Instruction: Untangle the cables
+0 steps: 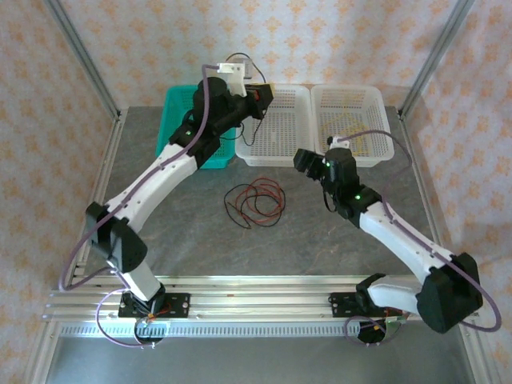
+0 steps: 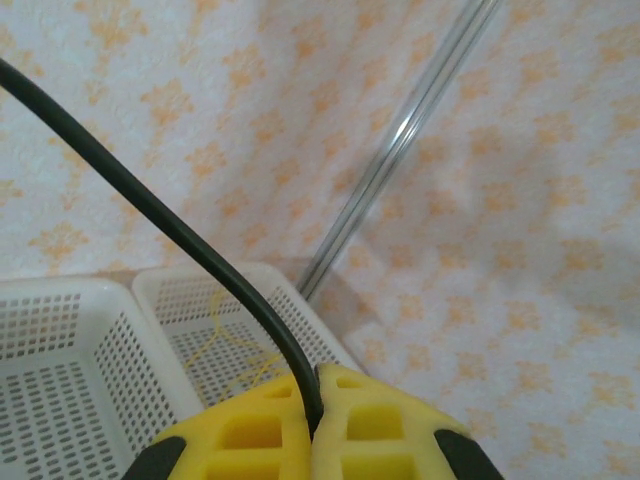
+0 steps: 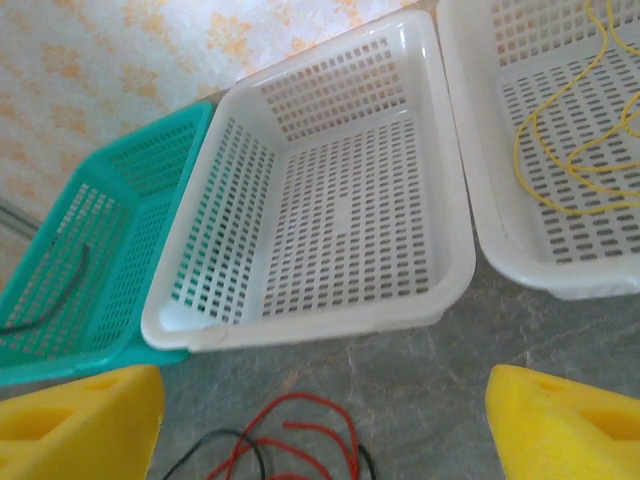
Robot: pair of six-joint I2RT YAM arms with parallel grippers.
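The right gripper (image 3: 322,400) hangs with its jaws spread wide and nothing between them. Below it, to its left and nearer, lies the loose tangle of red and black cables (image 1: 254,202) on the grey table (image 3: 450,360). Just beyond its fingertips runs the near rim of the middle white basket (image 3: 300,325), which has no cable in it. Ahead and to its right is the right white basket (image 3: 560,280), where the yellow cable (image 3: 560,165) lies in loops. Ahead and to its left is the teal basket (image 3: 100,250), with a short dark strand (image 3: 70,280) on its floor.

The left gripper (image 2: 315,415) is pinched shut on a black cable (image 2: 150,210), which rises from between its pads and runs off up and to the left. Seen from above, this gripper is raised over the far side of the middle white basket. Whether its cable is the strand in the teal basket cannot be told.

My reading: the colours are being sorted into baskets. Yellow is done, one black is being delivered, and the red-and-black knot is next. The right gripper would need to move left and nearer, drop down and close on a single strand, not the whole bundle.

There is bare table on every side of the tangle. The white basket's rim is the nearest edge to avoid.
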